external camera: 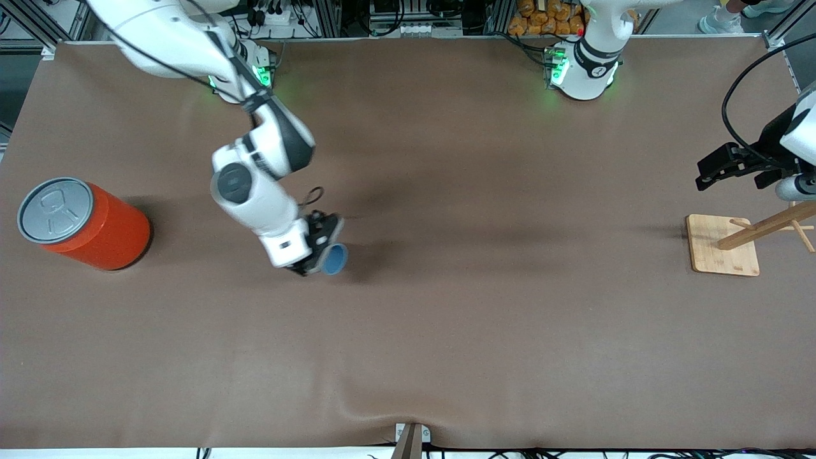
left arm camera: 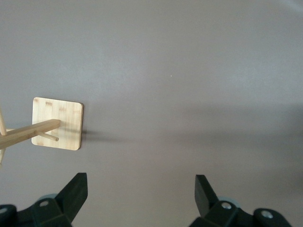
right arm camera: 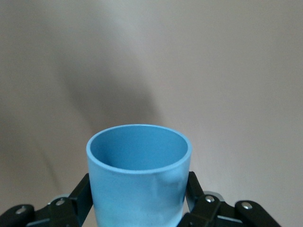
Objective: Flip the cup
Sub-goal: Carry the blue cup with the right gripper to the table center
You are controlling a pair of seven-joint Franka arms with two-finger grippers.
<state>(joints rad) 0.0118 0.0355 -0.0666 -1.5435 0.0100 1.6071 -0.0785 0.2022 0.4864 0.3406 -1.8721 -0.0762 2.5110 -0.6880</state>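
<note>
Right pincer (external camera: 322, 252) clenched on light-blue cup (external camera: 335, 259), held tilted above desk (external camera: 446, 319), well apart from orange can (external camera: 86, 223). Left pincer (left arm camera: 139, 194) released, waiting beside wooden rack (external camera: 723, 245). Recommended: rotate wrist slowly, maintain clamp, lower before release.

Even bright light, soft shadows, sharp

Right arm reaches out from base over desk middle, wrist bent down; right claw (external camera: 322, 254) clamped on cup (external camera: 335, 259), cup tipped sideways. Left arm waits at desk's left-arm end; left claw (left arm camera: 141, 191) high, fingers spread wide.
</note>
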